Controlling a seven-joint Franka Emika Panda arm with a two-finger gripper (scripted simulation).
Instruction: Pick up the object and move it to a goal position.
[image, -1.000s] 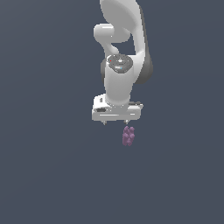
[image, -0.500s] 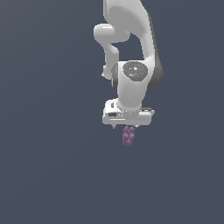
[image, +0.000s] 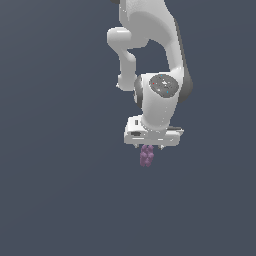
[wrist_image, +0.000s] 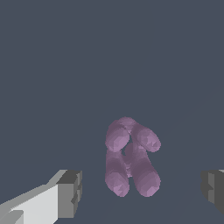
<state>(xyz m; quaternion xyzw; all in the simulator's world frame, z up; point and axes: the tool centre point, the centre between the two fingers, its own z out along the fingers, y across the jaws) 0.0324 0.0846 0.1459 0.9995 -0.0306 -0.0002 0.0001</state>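
I have the white, rounded robot arm (image: 160, 95) hanging over a flat, featureless dark grey counter (image: 60, 190), and I read this as the approach step: the pick has not been made. The small purple lumpy cluster of rounded blobs, much like a bunch of grapes (image: 146, 155), lies on the counter just under the white hand (image: 152, 146), poking out from below its lower edge in the exterior view.

From the wrist view, the hand (wrist_image: 142, 188) stands wide. I see one dark grey fingertip pad (wrist_image: 70, 192) on one side and the other pad (wrist_image: 213, 186) at the far edge of the picture, and the purple cluster (wrist_image: 130, 157) sits in the gap between them, touching neither. It is much narrower than the opening, and it lies somewhat nearer the first pad than the second, so the hand does not look quite centred over it.

I judge the next move to be a small sideways correction to centre the cluster, then a straight descent until the pads flank its lumpy sides, and only then a close. How much height is left I cannot tell. The blobs are rounded and uneven, so I would expect a grip across the thicker lower lobes to hold better than one near the top. No goal marker shows in either view.
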